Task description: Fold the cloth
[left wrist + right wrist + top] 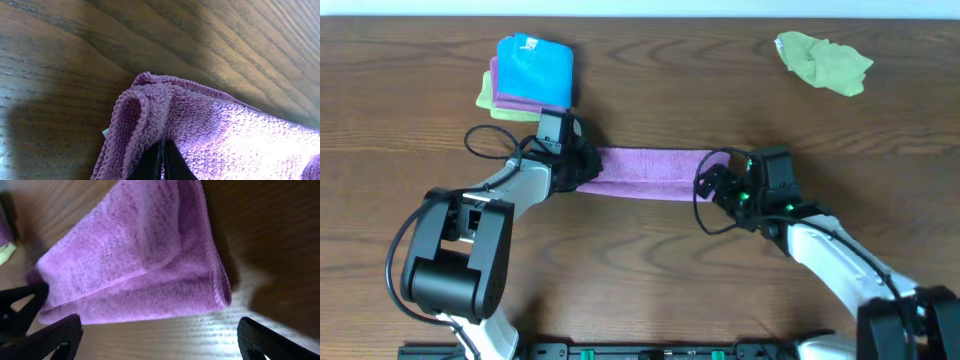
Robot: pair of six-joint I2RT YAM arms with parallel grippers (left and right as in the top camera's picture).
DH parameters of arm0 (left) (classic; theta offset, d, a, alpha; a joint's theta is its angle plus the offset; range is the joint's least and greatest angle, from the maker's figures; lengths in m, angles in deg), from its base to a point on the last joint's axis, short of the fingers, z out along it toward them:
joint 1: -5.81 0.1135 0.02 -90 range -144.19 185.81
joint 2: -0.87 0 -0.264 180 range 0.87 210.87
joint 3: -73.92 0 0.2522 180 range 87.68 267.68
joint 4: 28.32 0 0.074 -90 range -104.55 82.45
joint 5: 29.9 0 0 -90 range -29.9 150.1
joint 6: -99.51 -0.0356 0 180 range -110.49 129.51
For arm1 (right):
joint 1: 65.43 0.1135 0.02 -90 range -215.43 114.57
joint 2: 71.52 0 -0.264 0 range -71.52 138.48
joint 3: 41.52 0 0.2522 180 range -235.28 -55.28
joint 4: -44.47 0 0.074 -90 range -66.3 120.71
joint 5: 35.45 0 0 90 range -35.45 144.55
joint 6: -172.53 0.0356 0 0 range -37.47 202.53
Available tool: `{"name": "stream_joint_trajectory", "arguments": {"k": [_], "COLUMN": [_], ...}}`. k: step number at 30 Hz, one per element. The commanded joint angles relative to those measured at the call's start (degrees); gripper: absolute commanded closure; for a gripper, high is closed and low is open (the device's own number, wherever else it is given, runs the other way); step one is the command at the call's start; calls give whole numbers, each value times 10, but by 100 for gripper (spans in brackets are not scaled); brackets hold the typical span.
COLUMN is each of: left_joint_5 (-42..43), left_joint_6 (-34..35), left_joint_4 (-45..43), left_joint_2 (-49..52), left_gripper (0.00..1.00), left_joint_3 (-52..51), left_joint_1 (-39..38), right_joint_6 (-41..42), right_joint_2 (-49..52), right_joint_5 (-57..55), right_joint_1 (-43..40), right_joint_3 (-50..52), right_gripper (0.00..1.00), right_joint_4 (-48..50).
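1. This looks like a robot lab bench.
2. A left arm [455, 250] and a right arm [832, 256] are mounted at a wood-grain table [650, 275], with a loose cable [472, 140] looping beside them.
3. On the table lie a cloth [650, 172], a green cloth [823, 62] and a folded stack [533, 68].

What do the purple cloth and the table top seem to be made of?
The cloth: probably microfibre terry, matte, with a fuzzy looped pile and a stitched edge. The table: wood or wood-look laminate, judging by its dark brown grain lines and slight sheen.

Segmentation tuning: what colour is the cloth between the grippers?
Purple-magenta; the cloth shows best in the right wrist view.
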Motion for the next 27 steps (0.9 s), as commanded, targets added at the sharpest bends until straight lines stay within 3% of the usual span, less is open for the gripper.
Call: {"name": "stream_joint_trajectory", "arguments": {"k": [1, 15, 20, 22, 23, 24, 25, 27], "left_joint_5": [-17, -17, -17, -17, -16, -16, -14, -7], "left_joint_6": [-2, -3, -3, -3, -3, -3, -3, -3], "left_joint_4": [17, 23, 23, 23, 23, 24, 27, 35], "left_joint_2": [16, 16, 16, 16, 16, 16, 16, 16], "left_gripper": [94, 94, 94, 94, 94, 94, 94, 94], "left_joint_3": [3, 3, 3, 3, 3, 3, 3, 3], "left_joint_1": [-1, -1, -1, -1, -1, -1, -1, -1], "right_joint_6": [18, 28, 28, 26, 16, -2, -31, -54], "right_joint_2": [30, 115, 154, 163, 163, 162, 162, 161], "right_joint_5": [-5, -23, -23, -26, -32, -35, -37, -41], "right_joint_1": [0, 4, 12, 14, 15, 16, 18, 18], "right_joint_3": [4, 4, 4, 4, 4, 4, 4, 4], "right_gripper": [3, 16, 36, 55, 69, 89, 97, 98], "right_joint_4": [13, 140, 181, 189, 194, 204, 226, 251]}}
